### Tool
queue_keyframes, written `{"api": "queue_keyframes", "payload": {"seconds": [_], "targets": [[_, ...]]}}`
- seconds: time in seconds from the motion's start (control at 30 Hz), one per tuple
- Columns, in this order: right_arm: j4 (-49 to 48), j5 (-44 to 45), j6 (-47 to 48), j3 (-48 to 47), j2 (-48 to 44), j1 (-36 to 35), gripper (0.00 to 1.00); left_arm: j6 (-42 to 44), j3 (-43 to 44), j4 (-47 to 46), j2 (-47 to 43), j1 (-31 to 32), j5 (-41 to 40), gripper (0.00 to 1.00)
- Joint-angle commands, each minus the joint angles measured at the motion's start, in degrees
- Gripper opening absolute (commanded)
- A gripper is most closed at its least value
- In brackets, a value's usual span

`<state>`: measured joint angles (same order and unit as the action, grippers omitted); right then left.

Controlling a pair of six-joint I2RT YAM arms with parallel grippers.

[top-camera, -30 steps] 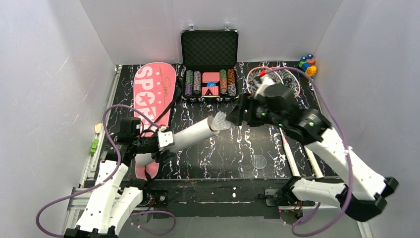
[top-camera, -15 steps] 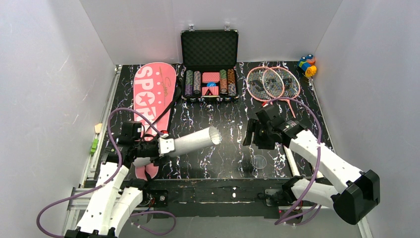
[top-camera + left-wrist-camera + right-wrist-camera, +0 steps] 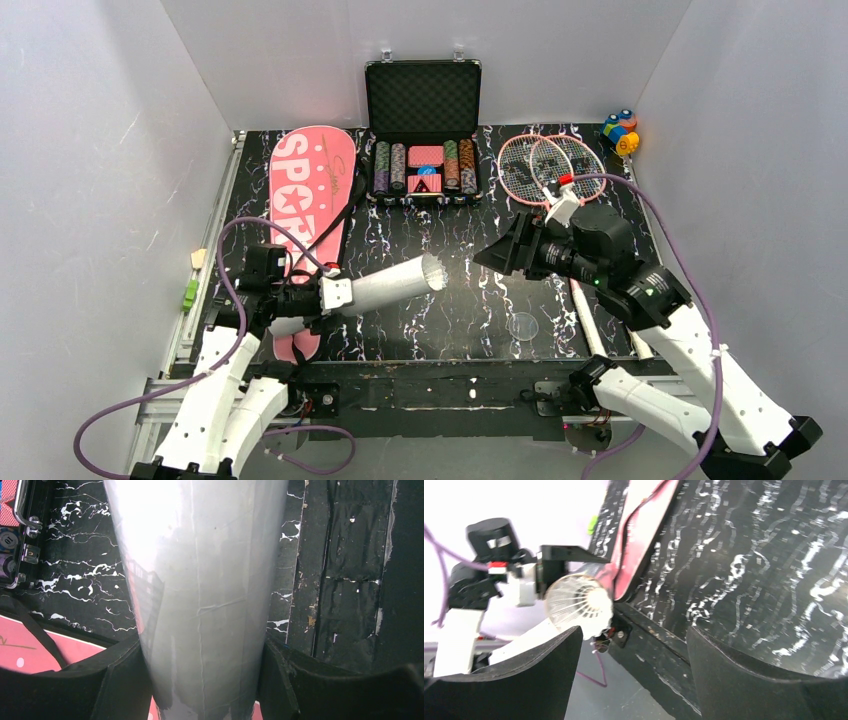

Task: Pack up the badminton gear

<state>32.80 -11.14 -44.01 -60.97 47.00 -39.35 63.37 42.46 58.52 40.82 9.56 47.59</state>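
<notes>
Partly hidden by the left arm, the pink SPORT cover lies rear-left. The right arm covers the shafts of the two rackets. The left gripper clasps the raised white tube, whose base is cut off. The right gripper gapes empty, facing a shuttlecock in the tube's mouth.

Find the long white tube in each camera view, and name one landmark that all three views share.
Top external: the long white tube sits left of centre, slanting up to the right.
Left wrist: it fills the middle, top to bottom.
Right wrist: its open end faces the camera, left of centre.
Shared landmark: the pink cover.
</notes>
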Motion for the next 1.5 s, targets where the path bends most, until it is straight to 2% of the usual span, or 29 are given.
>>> {"api": "queue_keyframes", "payload": {"seconds": [0.0,0.23,0.7,0.93,1.07,1.33,1.47], "targets": [[-6.21,-2.95,-0.25,-2.19,2.41,-4.71,0.85,-0.84,1.16,-1.80,-0.04,0.01,2.55,0.46],[-5.22,1.27,1.15,-3.32,7.80,-10.55,0.85,-1.79,2.10,-1.75,-0.03,0.02,2.80,0.46],[-2.26,5.34,3.59,-4.60,13.95,-13.26,0.77,-2.37,3.12,-1.72,-0.02,0.01,3.95,0.46],[-4.58,5.07,4.83,-6.90,19.18,-15.67,0.80,-3.06,4.23,-1.60,0.49,0.02,5.01,0.47],[-7.01,5.43,4.83,-8.54,17.34,-15.31,0.89,-1.73,2.35,-1.60,0.36,0.02,4.14,0.46],[-2.61,3.19,4.20,-9.10,6.07,-7.52,0.93,-1.05,1.93,-1.15,0.06,0.02,3.47,0.46],[3.27,3.29,4.79,-8.94,3.53,-3.26,0.93,-0.08,1.63,-0.38,-0.21,0.01,2.77,0.46]]}}
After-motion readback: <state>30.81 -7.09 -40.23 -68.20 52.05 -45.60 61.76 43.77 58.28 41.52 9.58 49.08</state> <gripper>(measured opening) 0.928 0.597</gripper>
